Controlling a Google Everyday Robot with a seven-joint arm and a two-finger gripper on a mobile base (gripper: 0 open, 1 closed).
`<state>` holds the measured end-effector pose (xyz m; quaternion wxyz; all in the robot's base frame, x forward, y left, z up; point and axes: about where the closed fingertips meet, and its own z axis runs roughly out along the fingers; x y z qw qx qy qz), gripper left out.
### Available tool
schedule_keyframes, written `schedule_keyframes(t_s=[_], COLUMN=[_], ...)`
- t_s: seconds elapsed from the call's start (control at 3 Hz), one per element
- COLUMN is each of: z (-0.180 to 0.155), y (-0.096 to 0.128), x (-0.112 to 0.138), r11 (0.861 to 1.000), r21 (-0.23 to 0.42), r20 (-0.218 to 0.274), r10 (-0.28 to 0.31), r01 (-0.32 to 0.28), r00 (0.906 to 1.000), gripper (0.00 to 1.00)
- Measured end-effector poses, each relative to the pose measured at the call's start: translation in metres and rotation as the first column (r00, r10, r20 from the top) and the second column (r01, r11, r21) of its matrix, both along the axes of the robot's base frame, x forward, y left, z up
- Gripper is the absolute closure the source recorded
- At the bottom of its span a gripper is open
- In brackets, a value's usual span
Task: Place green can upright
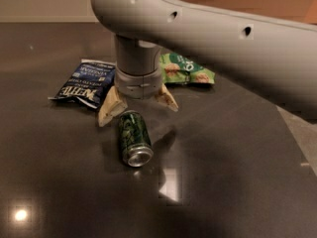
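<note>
The green can (132, 137) lies on its side on the dark table (233, 177), its silver top facing the camera. My gripper (137, 112) hangs just above the can's far end. It is open, with one cream fingertip (108, 111) to the left of the can and the other fingertip (167, 99) to the right. The can lies between and slightly in front of the fingers. The fingers do not touch it.
A dark blue snack bag (84, 84) lies flat behind and left of the gripper. A light green snack bag (187, 70) lies behind and right, partly hidden by the arm (208, 29). The table's right edge (297, 133) runs along the far right.
</note>
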<state>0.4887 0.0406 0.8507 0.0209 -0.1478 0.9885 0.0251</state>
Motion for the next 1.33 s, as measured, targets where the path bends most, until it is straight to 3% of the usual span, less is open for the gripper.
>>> schedule_keyframes(t_s=[0.33, 0.67, 1.0, 1.33], z=[-0.006, -0.009, -0.011, -0.006], y=[0.008, 0.012, 0.016, 0.022], x=[-0.009, -0.017, -0.022, -0.025], r11=[1.0, 1.0, 1.0, 0.996], r21=[0.012, 0.011, 0.013, 0.017], r20=[-0.028, -0.047, -0.061, -0.045], r10=[0.005, 0.009, 0.027, 0.088], r01=[-0.004, -0.009, -0.026, -0.087], r00=[0.9996, 0.9988, 0.9977, 0.9952], gripper=[0.0, 0.18, 0.42, 0.64])
